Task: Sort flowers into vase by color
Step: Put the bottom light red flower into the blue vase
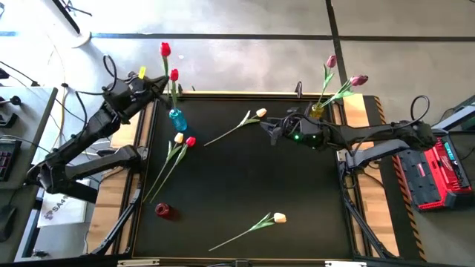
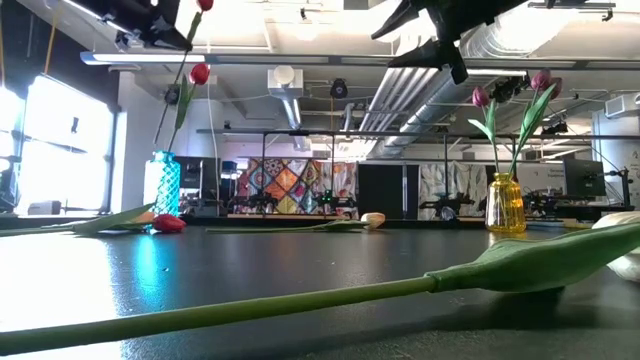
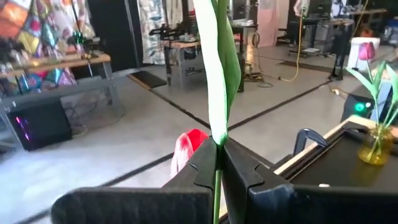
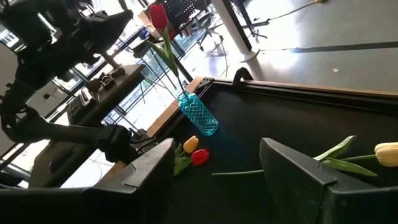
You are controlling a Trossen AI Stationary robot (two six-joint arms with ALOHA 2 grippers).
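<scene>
My left gripper (image 1: 156, 83) (image 3: 217, 144) is high over the table's far left corner, shut on a red tulip (image 1: 165, 50) (image 2: 204, 5) standing above the blue vase (image 1: 177, 119) (image 2: 165, 184). A second red tulip (image 1: 174, 75) (image 2: 200, 73) stands in that vase. My right gripper (image 1: 272, 130) (image 4: 217, 180) hovers open above the table's far middle, near a cream tulip (image 1: 261, 113) (image 4: 385, 154) lying flat. The yellow vase (image 1: 318, 111) (image 2: 505, 204) holds two pink tulips (image 1: 359, 79). A cream and a red tulip (image 1: 185, 140) (image 4: 195, 151) lie by the blue vase. My left gripper pinches the red tulip's green stem (image 3: 217, 138) between its two fingers, where a long leaf rises. The fingers come roughly level from the table's left, across the stem. The tulip stands upright, head above the fingers, its lower stem running down to the blue vase's mouth (image 2: 165, 153).
Another cream tulip (image 1: 279, 217) (image 2: 520, 262) lies near the table's near edge, and a small dark red vase is at near left. The black mat's middle (image 1: 245, 178) is bare. Wooden rails (image 1: 356, 111) edge the table.
</scene>
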